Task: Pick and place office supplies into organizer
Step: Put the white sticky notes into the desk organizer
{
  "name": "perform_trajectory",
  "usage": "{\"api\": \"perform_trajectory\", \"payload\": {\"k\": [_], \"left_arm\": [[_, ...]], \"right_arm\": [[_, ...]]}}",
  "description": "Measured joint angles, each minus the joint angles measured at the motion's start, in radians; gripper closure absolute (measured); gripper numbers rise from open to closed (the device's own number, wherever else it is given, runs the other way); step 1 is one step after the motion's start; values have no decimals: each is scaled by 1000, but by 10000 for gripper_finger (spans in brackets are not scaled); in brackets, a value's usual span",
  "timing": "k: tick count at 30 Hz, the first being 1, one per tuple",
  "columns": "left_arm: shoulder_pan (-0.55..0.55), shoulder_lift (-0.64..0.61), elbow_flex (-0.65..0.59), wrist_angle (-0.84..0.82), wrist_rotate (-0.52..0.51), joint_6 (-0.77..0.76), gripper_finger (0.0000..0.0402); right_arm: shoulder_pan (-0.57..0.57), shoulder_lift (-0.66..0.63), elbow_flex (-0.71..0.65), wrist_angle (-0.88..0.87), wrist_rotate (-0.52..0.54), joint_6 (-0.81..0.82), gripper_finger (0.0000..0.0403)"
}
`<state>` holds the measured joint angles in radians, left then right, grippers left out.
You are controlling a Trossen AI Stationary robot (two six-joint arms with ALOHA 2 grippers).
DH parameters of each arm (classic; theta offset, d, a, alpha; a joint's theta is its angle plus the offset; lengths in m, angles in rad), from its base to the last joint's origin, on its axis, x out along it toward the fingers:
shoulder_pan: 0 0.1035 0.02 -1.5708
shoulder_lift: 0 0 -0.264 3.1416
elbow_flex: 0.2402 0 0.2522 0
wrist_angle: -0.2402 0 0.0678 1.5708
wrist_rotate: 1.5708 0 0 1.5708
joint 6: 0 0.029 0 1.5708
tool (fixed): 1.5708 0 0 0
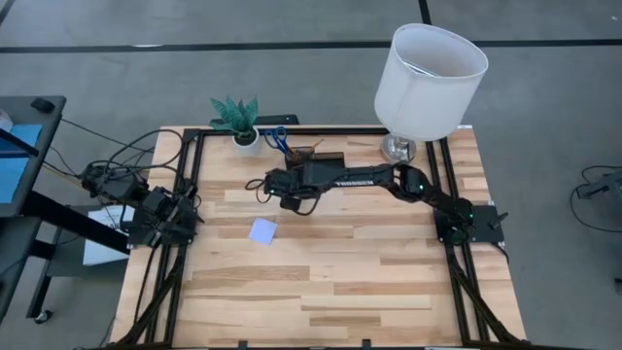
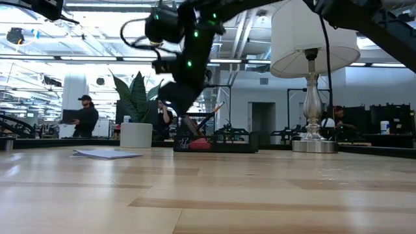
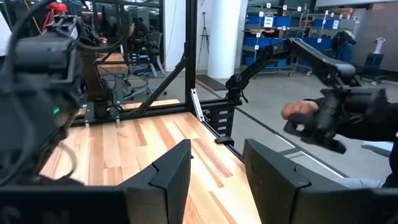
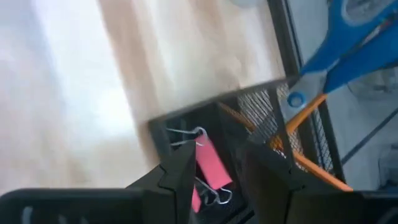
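The right gripper (image 4: 214,180) hangs over the black organizer (image 1: 316,156) at the far edge of the table (image 1: 330,282), its two fingers (image 4: 180,177) a narrow gap apart with nothing between them. Just beyond the fingertips, inside a low compartment of the organizer, lies a pink clip (image 4: 210,163) with silver wire handles. Farther out from the gripper, in the taller mesh cup, stand the blue-handled scissors (image 4: 348,46) and an orange pen (image 4: 292,127). In the overhead view the right arm reaches across from the right side of the table, past the lamp (image 1: 428,73), and its gripper sits just beside the organizer, with the scissors and the potted plant (image 1: 238,122) a little beyond it. The lavender note pad (image 1: 262,230) lies flat on the wood near the gripper, on the side away from the organizer. The left gripper (image 3: 214,171) waits at the left edge of the table, well apart from all of this, its fingers parted and empty.
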<state>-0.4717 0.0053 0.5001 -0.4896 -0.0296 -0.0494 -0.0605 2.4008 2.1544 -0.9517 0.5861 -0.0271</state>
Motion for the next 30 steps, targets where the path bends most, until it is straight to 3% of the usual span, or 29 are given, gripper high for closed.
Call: {"api": "perform_trajectory", "payload": {"k": [11,17,21,27,28,30], "left_arm": [[0,0,0,-1,0,0,260],[0,0,0,-6,-8,-18,260],[0,1,0,-13,-79,-40,260],[0,44,0,-35,-253,-96,260],[0,64,0,-41,-290,-113,260],[0,104,-1,-59,-363,-151,260]], "right_arm": [[187,0,195,-58,-9,11,282],[357,0,199,-105,4,152,283],[472,8,198,-232,130,387,283],[637,11,195,-627,427,916,283],[660,10,186,-621,468,968,283],[699,-4,155,-615,548,919,282]]}}
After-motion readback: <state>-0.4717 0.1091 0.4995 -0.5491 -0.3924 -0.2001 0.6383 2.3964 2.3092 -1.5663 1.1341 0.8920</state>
